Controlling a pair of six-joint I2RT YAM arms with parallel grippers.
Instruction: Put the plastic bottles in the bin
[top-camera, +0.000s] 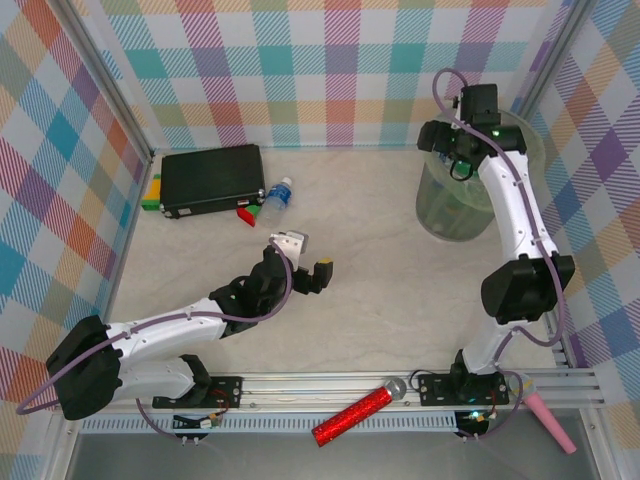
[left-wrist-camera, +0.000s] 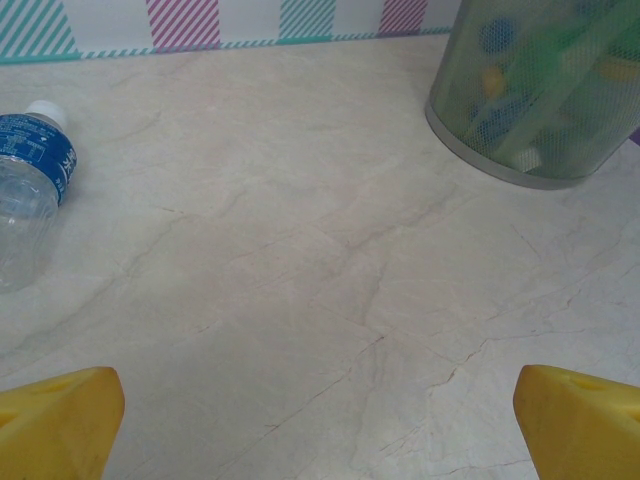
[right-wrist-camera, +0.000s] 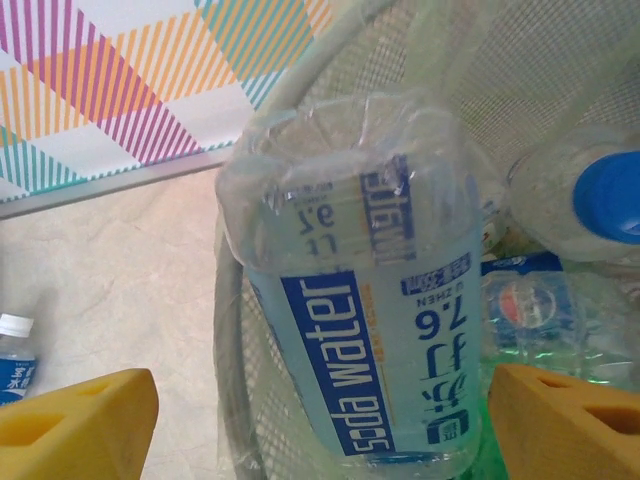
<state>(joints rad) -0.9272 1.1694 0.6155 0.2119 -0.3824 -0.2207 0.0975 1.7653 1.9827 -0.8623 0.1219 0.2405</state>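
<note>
Several bottles (right-wrist-camera: 600, 195) lie in the bin (top-camera: 450, 215). The right gripper (right-wrist-camera: 322, 400) stands wide around a loose soda water bottle (right-wrist-camera: 350, 300) over it. The left gripper (left-wrist-camera: 320, 400) is wide and empty. One blue-labelled bottle (top-camera: 277, 197) waits far left.

The table (top-camera: 380, 300) is viewed whole from above, behind the arm bases (top-camera: 200, 388). The left wrist view is aimed low toward its far edge; the right is held close over the bin (right-wrist-camera: 560, 60). Bin and lying bottle (top-camera: 277, 197) are shared by all.

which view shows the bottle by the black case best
Top external: the bottle lies whole beside the black case. Left wrist shows it closer but cut off by the left edge. Right wrist shows its cap and label top in the bottom-left corner.
</note>
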